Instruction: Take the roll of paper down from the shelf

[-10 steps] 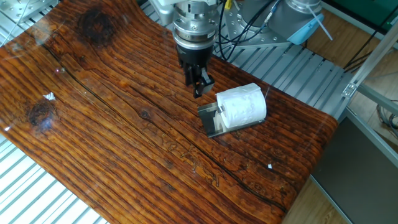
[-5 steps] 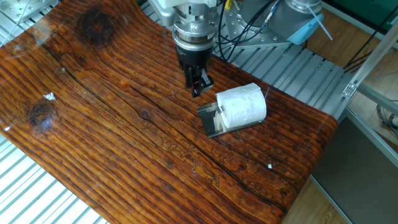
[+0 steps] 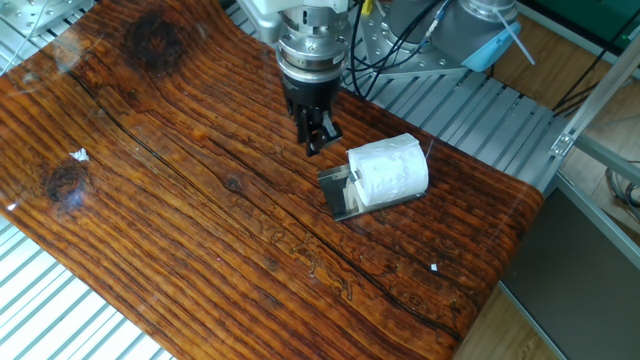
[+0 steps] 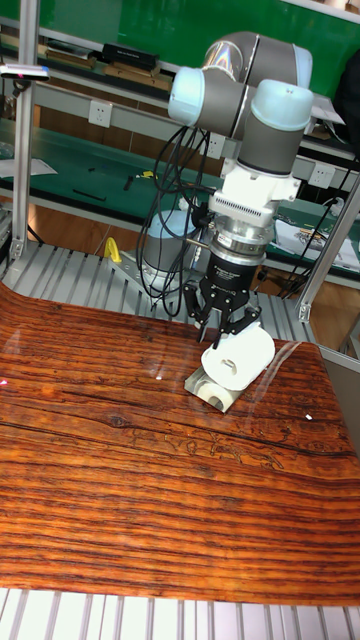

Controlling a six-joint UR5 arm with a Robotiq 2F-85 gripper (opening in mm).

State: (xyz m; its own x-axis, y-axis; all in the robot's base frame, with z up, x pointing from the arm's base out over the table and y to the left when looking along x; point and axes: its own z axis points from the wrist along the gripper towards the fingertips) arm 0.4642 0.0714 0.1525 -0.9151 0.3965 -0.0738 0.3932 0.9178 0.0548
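Observation:
The roll of paper (image 3: 390,170) lies on its side, a white crumpled cylinder, resting on the shelf (image 3: 338,198), a small shiny grey metal plate on the wooden tabletop. In the tall fixed view the roll of paper (image 4: 243,358) shows its hollow end, with the shelf (image 4: 203,385) sticking out below it. My gripper (image 3: 316,140) hangs just up and left of the roll, above the wood, not touching it. Its dark fingers are partly open and hold nothing. In the tall view my gripper (image 4: 217,330) partly overlaps the roll's top edge.
The wooden tabletop (image 3: 180,200) stretches left and forward of the shelf. Its right edge (image 3: 520,240) drops off close beyond the roll. Cables and a metal mount (image 3: 410,50) sit behind my arm. A ribbed metal bench (image 3: 60,310) surrounds the board.
My gripper has barely moved. The roll and the shelf have not moved.

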